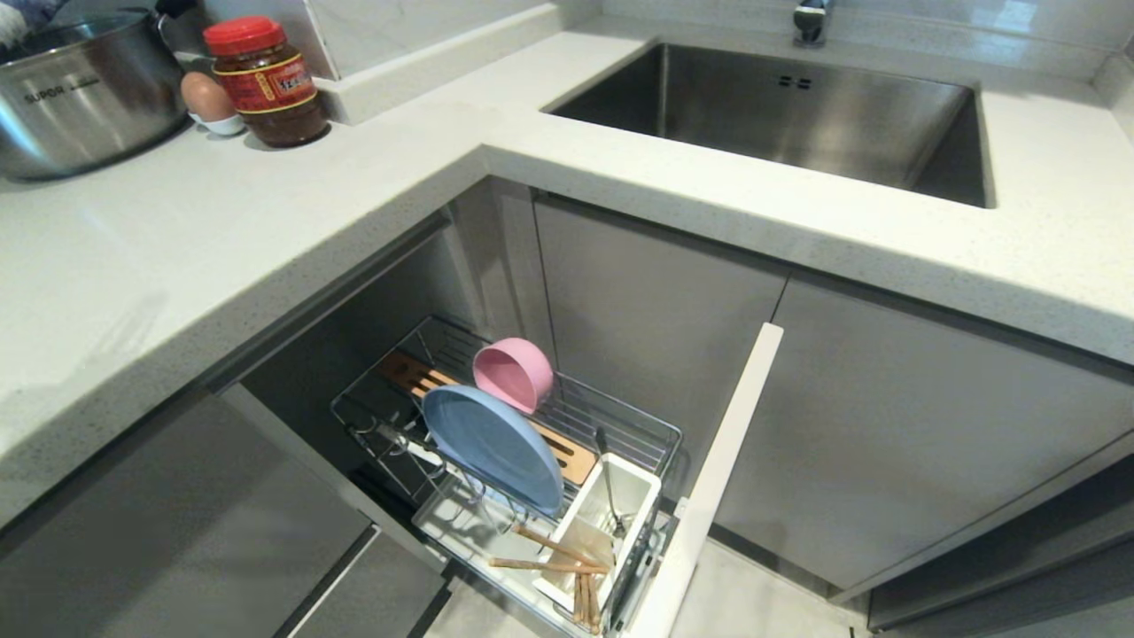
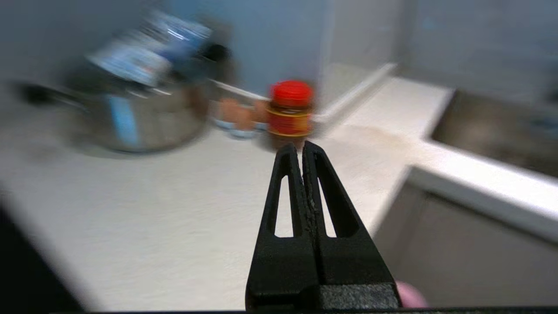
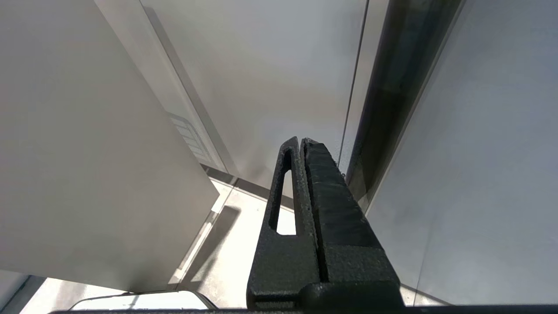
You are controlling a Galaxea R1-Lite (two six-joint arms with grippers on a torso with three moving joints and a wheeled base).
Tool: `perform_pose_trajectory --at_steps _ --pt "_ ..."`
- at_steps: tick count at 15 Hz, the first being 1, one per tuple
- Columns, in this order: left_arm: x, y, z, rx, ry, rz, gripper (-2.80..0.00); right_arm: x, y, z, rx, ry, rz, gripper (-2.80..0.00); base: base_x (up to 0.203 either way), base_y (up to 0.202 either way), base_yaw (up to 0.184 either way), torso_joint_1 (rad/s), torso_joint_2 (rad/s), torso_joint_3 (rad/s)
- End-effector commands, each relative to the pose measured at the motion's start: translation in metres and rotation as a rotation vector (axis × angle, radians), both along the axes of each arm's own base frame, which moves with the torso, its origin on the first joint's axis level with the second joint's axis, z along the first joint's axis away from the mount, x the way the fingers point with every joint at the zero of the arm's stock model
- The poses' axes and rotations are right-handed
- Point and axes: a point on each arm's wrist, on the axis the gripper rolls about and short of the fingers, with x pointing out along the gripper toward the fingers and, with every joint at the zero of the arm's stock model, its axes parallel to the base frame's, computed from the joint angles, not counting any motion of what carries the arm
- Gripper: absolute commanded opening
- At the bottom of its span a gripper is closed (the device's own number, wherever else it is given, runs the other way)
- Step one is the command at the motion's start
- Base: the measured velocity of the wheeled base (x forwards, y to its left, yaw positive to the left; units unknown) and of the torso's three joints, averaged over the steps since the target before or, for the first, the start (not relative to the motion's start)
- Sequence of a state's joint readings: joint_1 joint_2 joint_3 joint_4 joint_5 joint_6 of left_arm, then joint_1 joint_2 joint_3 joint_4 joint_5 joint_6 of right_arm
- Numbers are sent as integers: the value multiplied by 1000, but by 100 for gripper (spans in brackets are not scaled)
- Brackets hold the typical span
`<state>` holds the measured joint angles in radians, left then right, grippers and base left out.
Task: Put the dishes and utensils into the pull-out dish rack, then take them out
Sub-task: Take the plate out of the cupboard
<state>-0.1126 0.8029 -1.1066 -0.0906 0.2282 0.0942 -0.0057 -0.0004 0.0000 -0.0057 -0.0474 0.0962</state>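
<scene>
The pull-out dish rack stands drawn out of the cabinet under the counter. A light-blue plate leans upright between its prongs, and a pink bowl lies on its side behind it; an edge of the pink bowl shows in the left wrist view. Wooden chopsticks and a slim metal utensil sit in the white cutlery cup. My left gripper is shut and empty, raised above the counter and pointing toward the red-lidded jar. My right gripper is shut and empty, down beside the cabinet fronts. Neither arm shows in the head view.
A steel pot, an egg in a cup and a red-lidded jar stand at the counter's back left. The steel sink is set in the counter at the right. The rack's white front panel juts outward.
</scene>
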Motion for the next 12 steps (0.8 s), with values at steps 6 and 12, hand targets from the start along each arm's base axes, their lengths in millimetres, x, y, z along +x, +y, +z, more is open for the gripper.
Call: perform_pose_trajectory --at_steps 6,12 --pt "82 -86 -25 -250 302 -361 -280 0 0 0 0 -5 0 -280 0 0 0 0 0 0" --pt "118 -132 -89 -273 617 -239 -280 0 0 0 0 -4 0 -280 0 0 0 0 0 0"
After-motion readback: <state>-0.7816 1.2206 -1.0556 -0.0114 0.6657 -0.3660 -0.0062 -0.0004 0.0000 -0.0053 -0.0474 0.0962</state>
